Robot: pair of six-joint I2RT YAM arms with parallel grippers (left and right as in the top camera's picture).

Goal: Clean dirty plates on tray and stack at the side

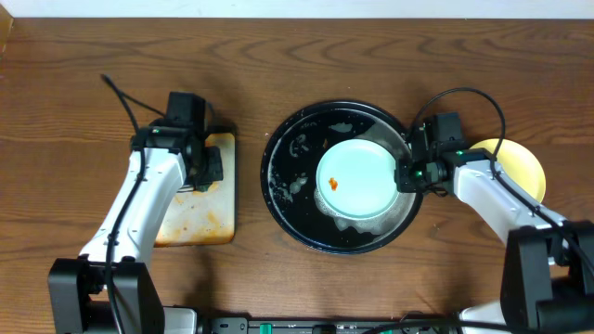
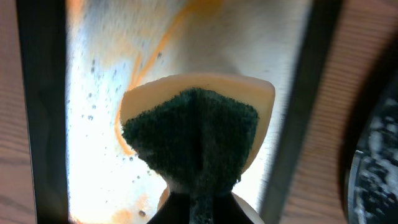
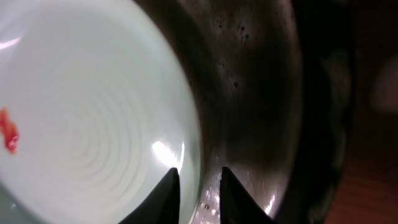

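Mint plate (image 1: 357, 176) lies in the tray (image 1: 288, 199), right of centre, with an orange smear (image 1: 332, 184) on its face. Yellow plate (image 1: 520, 162) is outside the tray on the table, partly under the right arm. Right gripper (image 3: 199, 186) straddles the mint plate's right rim, tips close together. Can't tell from the wrist view if they bite yet. Left gripper (image 1: 210, 173) is clamped on the sponge (image 2: 193, 137), over the orange-stained metal pan (image 1: 200, 223), well apart from the tray.

Step in hand, as I judge it: pin the plate for scrubbing. Get one tip fully under the rim before squeezing. The glaze is slick and the tray looks wet, so a shallow pinch may slip. Keep the plate low, then bring the sponge's green face onto the smear.
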